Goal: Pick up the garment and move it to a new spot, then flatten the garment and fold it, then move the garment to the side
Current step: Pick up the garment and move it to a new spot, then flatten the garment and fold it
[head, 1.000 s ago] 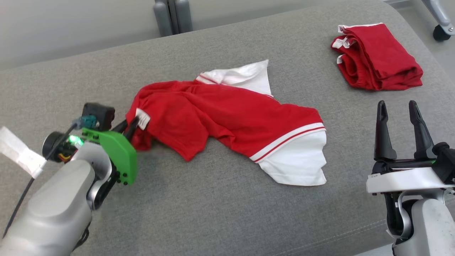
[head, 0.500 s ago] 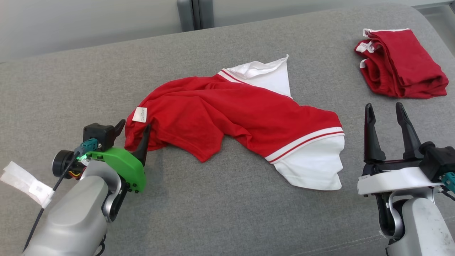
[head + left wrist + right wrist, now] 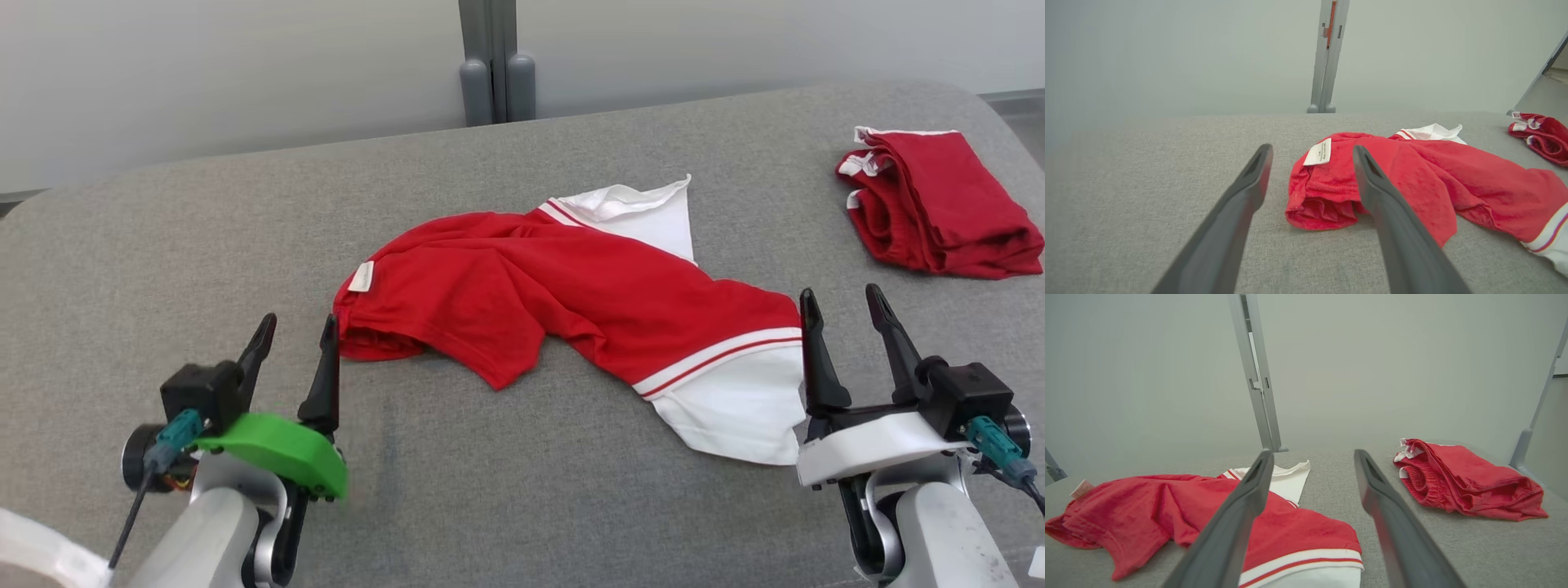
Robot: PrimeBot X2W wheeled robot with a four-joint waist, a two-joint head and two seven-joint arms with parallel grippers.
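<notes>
Head view: the garment [image 3: 571,294] lies crumpled mid-worktop [image 3: 163,245] between my left claw [image 3: 299,327] and right claw [image 3: 841,298], both open and empty. Left wrist view: I'd pinch the bunched end under the label [image 3: 1318,152]. Right wrist view: I'd take the striped hem [image 3: 1302,561], then draw both ends apart to flatten it.

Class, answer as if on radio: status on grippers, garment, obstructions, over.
Left gripper open, empty, beside garment's labelled end. Right gripper open, empty, by white end. Garment crumpled, unfolded, on grey cushion. Folded red pile far right, clear.
</notes>
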